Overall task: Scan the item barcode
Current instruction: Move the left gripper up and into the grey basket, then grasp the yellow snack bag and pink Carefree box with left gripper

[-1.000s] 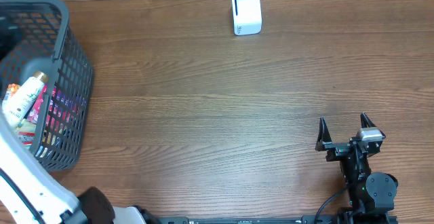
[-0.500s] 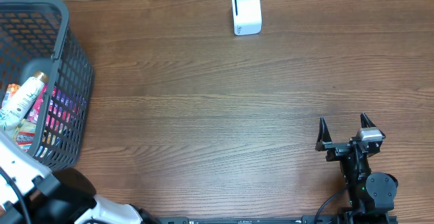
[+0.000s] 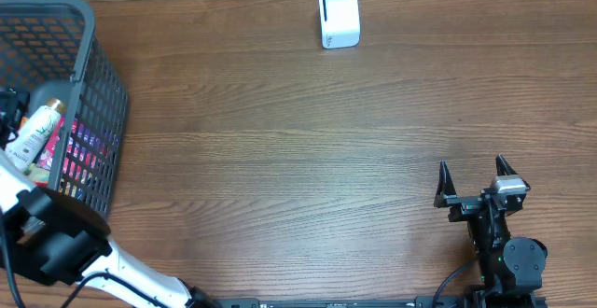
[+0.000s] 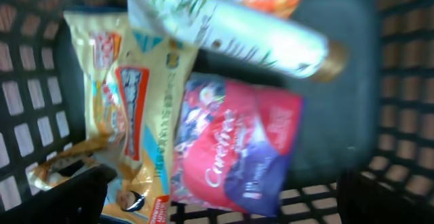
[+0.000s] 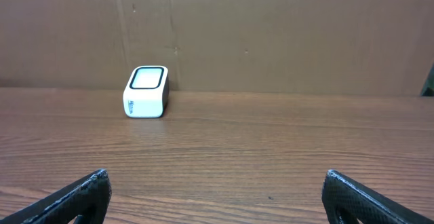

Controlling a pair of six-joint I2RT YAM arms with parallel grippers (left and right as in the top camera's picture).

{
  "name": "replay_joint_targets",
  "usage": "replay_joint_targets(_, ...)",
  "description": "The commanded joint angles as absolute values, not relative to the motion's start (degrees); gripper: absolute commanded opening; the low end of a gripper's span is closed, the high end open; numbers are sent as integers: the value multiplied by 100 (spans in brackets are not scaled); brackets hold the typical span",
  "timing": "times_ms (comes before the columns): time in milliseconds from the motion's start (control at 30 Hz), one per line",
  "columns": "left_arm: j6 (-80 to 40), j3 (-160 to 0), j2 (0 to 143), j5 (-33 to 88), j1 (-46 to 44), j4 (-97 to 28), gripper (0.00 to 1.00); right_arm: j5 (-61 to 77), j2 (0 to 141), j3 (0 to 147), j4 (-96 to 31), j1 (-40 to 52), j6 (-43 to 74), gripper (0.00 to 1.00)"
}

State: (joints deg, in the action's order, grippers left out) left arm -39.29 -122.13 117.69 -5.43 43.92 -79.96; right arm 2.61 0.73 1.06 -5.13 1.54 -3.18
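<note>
White tube (image 4: 230, 30), yellow packet (image 4: 135, 108) and red pouch (image 4: 237, 149) lie in the basket (image 4: 407, 81) right beneath my left jaws, spread wide, gripping nothing. My right jaws gape empty over the table (image 3: 280, 159), the white scanner (image 5: 146, 91) far ahead of them.

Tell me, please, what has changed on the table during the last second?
The left arm moved down toward the basket; the open left hand now looks down on the tube and red packet inside. Nothing was taken hold of. The right hand, scanner and basket stayed in place.
</note>
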Motion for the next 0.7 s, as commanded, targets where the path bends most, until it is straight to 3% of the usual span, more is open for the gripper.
replay_joint_targets(0, -4150, -12307, 11998, -961, 4418, -8189, 100, 259, 16, 47, -473, 165, -283, 100)
replay_joint_targets(667, -4377, -12230, 12897, -1221, 4338, -8764, 99, 259, 16, 47, -473, 165, -283, 100)
